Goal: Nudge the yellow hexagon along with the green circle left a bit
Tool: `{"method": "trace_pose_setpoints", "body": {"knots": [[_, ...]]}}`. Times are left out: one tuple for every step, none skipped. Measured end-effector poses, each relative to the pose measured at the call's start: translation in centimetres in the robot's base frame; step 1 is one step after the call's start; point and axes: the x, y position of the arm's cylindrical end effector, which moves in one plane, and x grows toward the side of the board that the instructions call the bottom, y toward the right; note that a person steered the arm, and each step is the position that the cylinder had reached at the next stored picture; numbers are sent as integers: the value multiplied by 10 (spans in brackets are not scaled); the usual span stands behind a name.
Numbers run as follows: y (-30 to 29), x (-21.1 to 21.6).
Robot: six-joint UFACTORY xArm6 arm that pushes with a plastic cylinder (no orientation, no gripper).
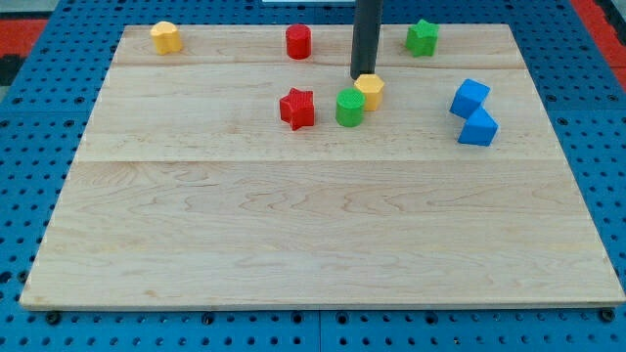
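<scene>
Rod drops in from view's top, upper part cut off by frame. My tip (359,76) is just behind top-left edge of yellow hexagon (371,91), hidden by it. Green circle (349,107) pressed against hexagon's lower left. Red star (297,108) just left of circle. No pincer fitted, bare rod only.

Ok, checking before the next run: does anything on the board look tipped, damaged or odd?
Nothing stands out. My tip sits at the yellow hexagon's top-left edge; the green circle touches the hexagon's lower left. All blocks look intact on the board.
</scene>
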Motion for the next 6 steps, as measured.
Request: {"method": "trace_pose_setpoints", "body": {"knots": [[-1,8],[-28,15],[24,13],[86,3],[105,38],[67,58]]}}
